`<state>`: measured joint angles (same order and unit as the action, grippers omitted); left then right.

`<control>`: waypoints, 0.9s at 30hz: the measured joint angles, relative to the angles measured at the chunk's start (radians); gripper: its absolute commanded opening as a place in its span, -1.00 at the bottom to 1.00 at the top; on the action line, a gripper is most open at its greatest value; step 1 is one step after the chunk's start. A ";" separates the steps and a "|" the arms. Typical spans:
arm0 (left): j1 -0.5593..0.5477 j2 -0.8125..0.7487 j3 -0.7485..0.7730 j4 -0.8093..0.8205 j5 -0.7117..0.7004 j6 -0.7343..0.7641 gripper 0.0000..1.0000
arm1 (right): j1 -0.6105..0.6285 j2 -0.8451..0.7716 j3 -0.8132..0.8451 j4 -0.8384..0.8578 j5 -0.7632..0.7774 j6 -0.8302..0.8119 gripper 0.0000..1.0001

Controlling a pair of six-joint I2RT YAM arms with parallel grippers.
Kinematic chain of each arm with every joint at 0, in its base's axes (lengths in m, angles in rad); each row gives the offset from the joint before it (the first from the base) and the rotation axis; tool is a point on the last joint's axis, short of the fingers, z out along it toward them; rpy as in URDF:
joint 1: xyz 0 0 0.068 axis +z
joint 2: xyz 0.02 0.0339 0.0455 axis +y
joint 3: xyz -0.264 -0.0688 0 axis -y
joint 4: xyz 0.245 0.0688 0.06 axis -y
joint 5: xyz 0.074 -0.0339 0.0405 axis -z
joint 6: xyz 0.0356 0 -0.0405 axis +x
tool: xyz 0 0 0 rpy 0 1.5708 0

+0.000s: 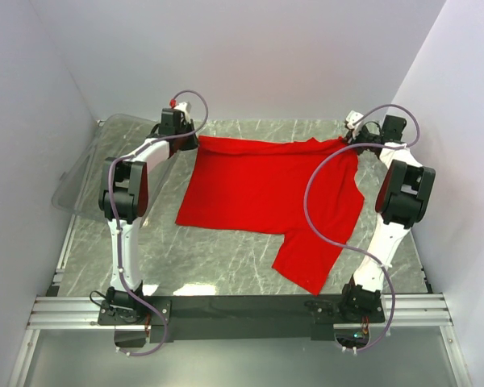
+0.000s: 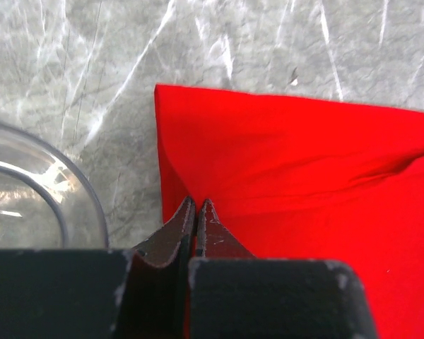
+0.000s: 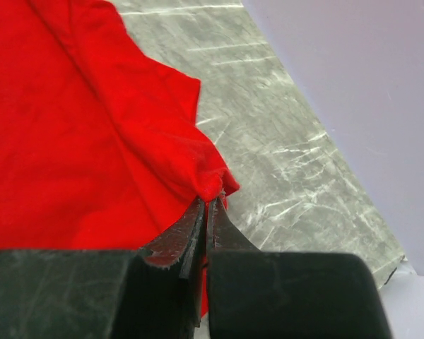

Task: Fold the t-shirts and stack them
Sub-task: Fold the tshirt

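**2 grippers, 1 red t-shirt, far edge held at both ends**

Item 1, left gripper (image 2: 196, 206): jaws pressed together with no gap to be seen. They pinch the t-shirt (image 1: 266, 189) at its far left corner, and red cloth shows between the finger bases in the left wrist view. The cloth beyond the tips lies smooth, with 1 soft crease running off to the right.

Item 2, right gripper (image 3: 208, 201): jaws likewise closed. They nip a small bunched point of red fabric at the far right corner, and folds fan out from that point across the cloth.

Item 3, t-shirt: plain bright red, no print. Its far edge runs nearly straight between the 2 grippers, across the back part of the table (image 1: 226, 266). The body spreads toward the arm bases. The left part ends in a slanted near edge at about mid-table. The right part reaches further, down to a point near the right arm's base. A light purple cable of the right arm loops over that right part.

Item 4, bin (image 1: 81, 177): clear plastic, at the far left of the table, beside the left arm and apart from the shirt. Its curved rim shows at the lower left of the left wrist view.

Item 5, table: grey marbled surface, bare between bin and shirt.
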<state>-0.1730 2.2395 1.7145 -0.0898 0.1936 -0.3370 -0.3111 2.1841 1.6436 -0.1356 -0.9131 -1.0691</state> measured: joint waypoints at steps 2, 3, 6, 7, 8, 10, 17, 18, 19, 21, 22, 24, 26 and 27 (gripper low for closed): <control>0.001 0.000 -0.013 0.006 0.004 -0.001 -0.99 | -0.002 -0.006 -0.001 -0.017 -0.013 -0.014 -0.99; 0.001 0.000 -0.019 0.008 0.005 -0.001 -0.99 | -0.004 -0.010 -0.002 -0.024 -0.018 -0.024 -0.99; 0.001 0.000 -0.035 0.010 0.011 -0.001 -0.99 | -0.008 -0.025 -0.010 -0.054 -0.033 -0.063 -0.99; 0.001 0.000 -0.039 0.011 0.012 -0.001 -0.99 | -0.009 -0.032 -0.015 -0.070 -0.038 -0.081 -0.99; 0.001 0.000 -0.040 0.011 0.014 -0.001 -0.99 | -0.010 -0.037 -0.018 -0.089 -0.042 -0.101 -0.99; 0.001 -0.002 -0.045 0.015 0.019 0.000 -0.99 | -0.012 -0.042 -0.023 -0.114 -0.046 -0.134 -0.99; 0.001 -0.019 -0.068 0.018 0.019 0.003 -0.99 | -0.021 -0.045 -0.047 -0.198 -0.035 -0.235 -0.99; 0.001 -0.021 -0.068 0.016 0.017 0.003 -0.99 | -0.023 -0.045 -0.047 -0.211 -0.034 -0.253 -0.99; 0.001 -0.021 -0.068 0.013 0.011 0.003 -0.99 | -0.024 -0.045 -0.047 -0.223 -0.032 -0.272 -0.99; 0.001 -0.021 -0.068 0.009 0.003 0.003 -0.99 | -0.029 -0.045 -0.047 -0.247 -0.029 -0.300 -0.99; 0.001 -0.021 -0.068 0.006 -0.004 0.003 -0.99 | -0.032 -0.045 -0.047 -0.257 -0.025 -0.312 -0.99; 0.001 -0.021 -0.068 0.000 -0.011 0.003 -0.99 | -0.037 -0.045 -0.047 -0.271 -0.022 -0.328 -0.99; 0.001 -0.021 -0.067 -0.005 -0.021 0.003 -0.99 | -0.040 -0.045 -0.047 -0.277 -0.018 -0.338 -0.99; 0.001 -0.021 -0.065 -0.011 -0.029 0.003 -0.99 | -0.041 -0.045 -0.047 -0.278 -0.016 -0.340 -0.99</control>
<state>-0.1722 2.2185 1.6497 -0.1005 0.1650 -0.3344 -0.3519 2.1395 1.5963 -0.4141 -0.9291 -1.4090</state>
